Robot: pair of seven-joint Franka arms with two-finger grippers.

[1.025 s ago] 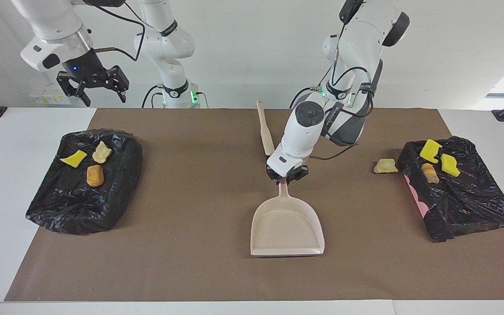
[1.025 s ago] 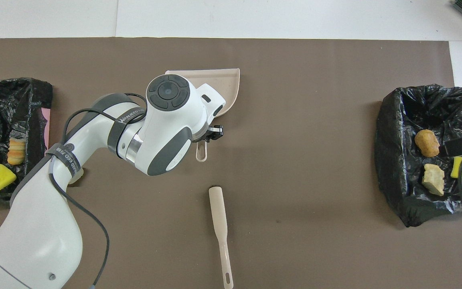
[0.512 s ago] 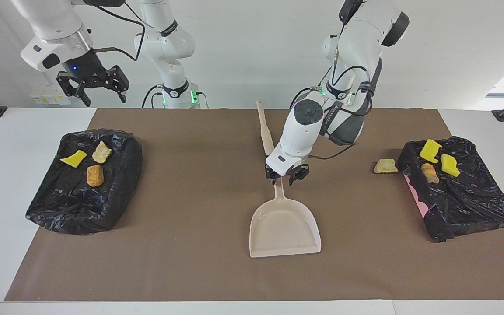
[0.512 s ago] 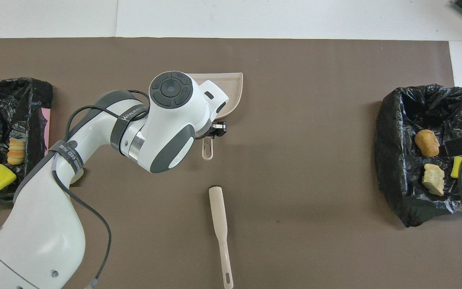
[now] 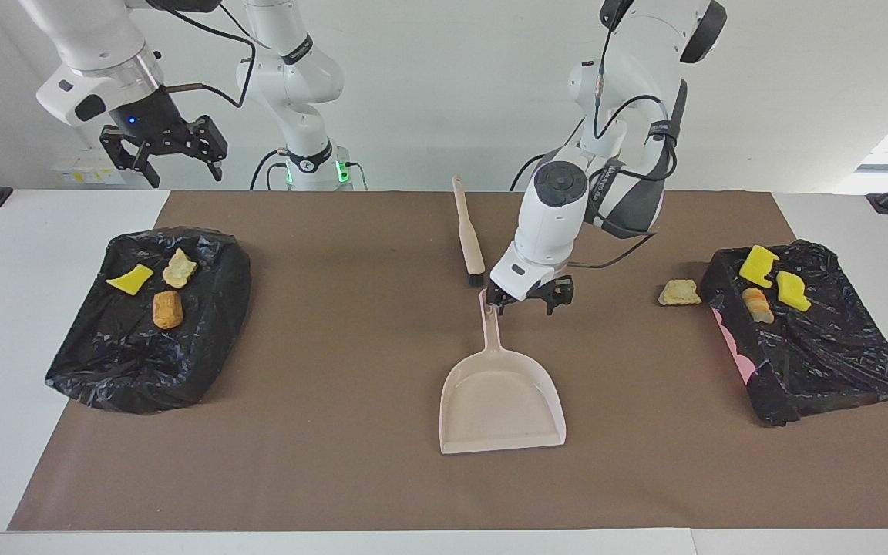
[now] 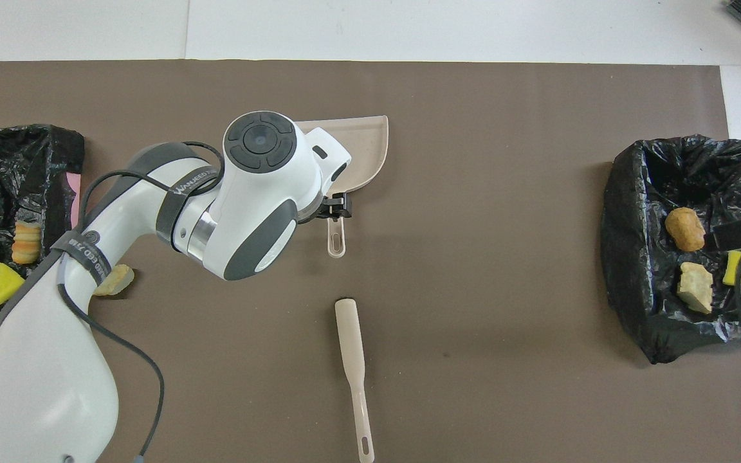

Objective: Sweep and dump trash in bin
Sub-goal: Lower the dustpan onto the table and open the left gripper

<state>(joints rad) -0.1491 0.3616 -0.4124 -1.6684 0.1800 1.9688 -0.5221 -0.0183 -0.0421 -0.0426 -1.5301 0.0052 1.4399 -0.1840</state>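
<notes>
Since a second ago your left gripper (image 5: 529, 299) has let go of the dustpan (image 5: 502, 401) handle, fingers spread just beside it; right gripper (image 5: 165, 154) waits open; one tan trash chunk (image 5: 678, 292) lies toward the left arm's end, beside that bin (image 5: 822, 354).

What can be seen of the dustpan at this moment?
The dustpan is a pale beige, plastic-looking scoop with low side walls, an open flat lip and a slim handle ending in a hanging slot. It lies flat and empty on the brown mat near the table's middle, lip pointing away from the robots, handle toward them. The brush lies nearer the robots, apart from it. The left gripper hangs just above the handle's end, fingers open, not gripping it.
</notes>
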